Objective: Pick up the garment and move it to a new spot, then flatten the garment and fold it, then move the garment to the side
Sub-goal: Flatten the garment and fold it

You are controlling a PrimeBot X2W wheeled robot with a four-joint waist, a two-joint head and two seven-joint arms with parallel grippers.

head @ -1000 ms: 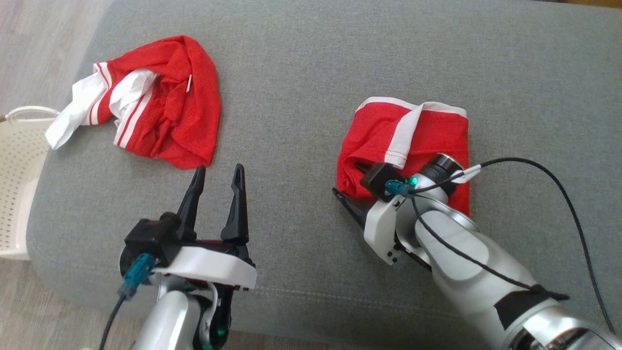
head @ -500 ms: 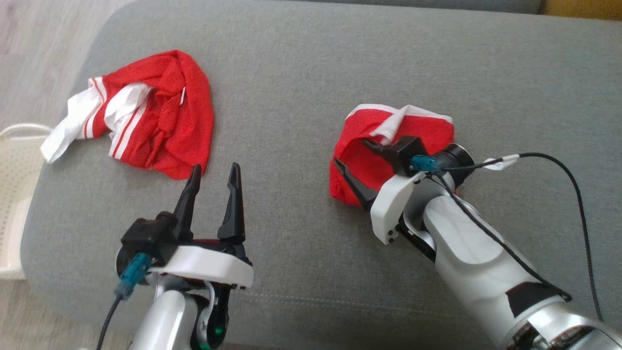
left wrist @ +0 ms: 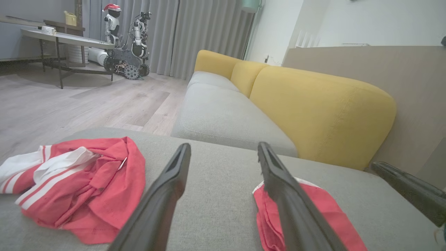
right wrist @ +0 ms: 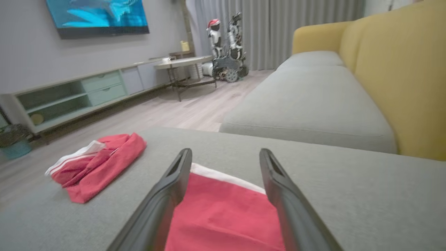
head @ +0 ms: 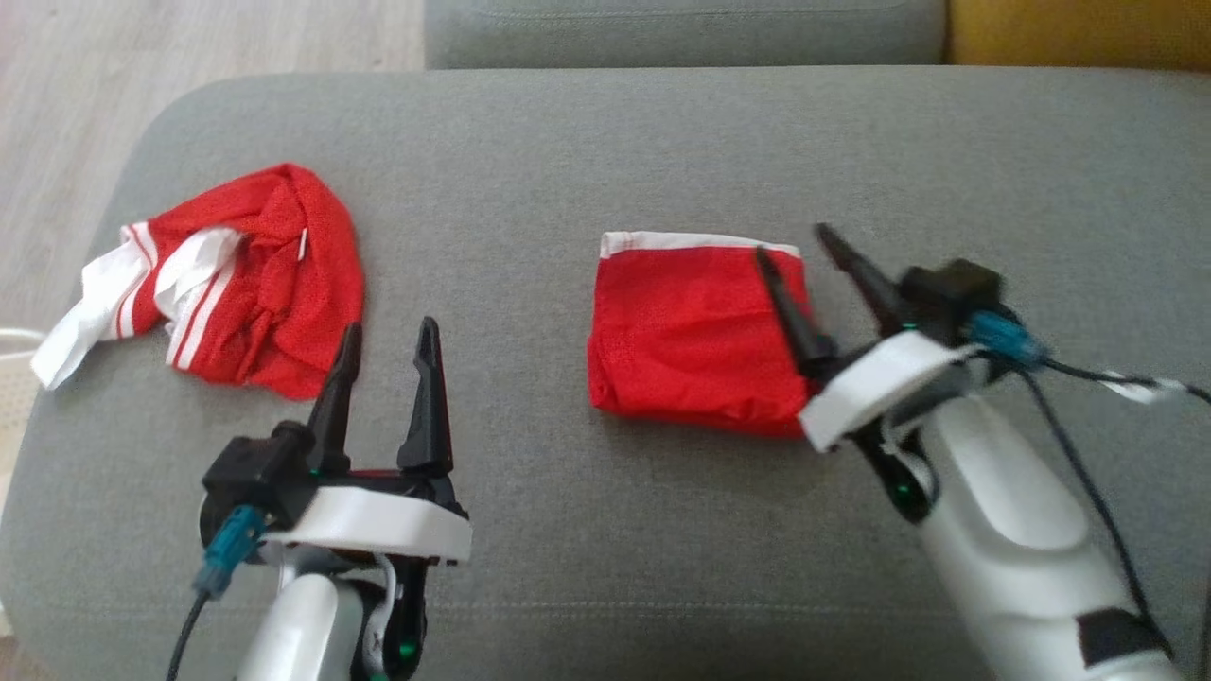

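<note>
While the left hand point(head: 390, 324) hovers spread, the right hand point(head: 790, 240) angles spread over the folded garment point(head: 681, 340).

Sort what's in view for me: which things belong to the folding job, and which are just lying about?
In the job: folded red garment; right pincer, open at its edge; grey cushion under it.
Lying about: crumpled red-and-white garment; left pincer, open, holding nothing; yellow sofa back; robots by the curtain.
</note>
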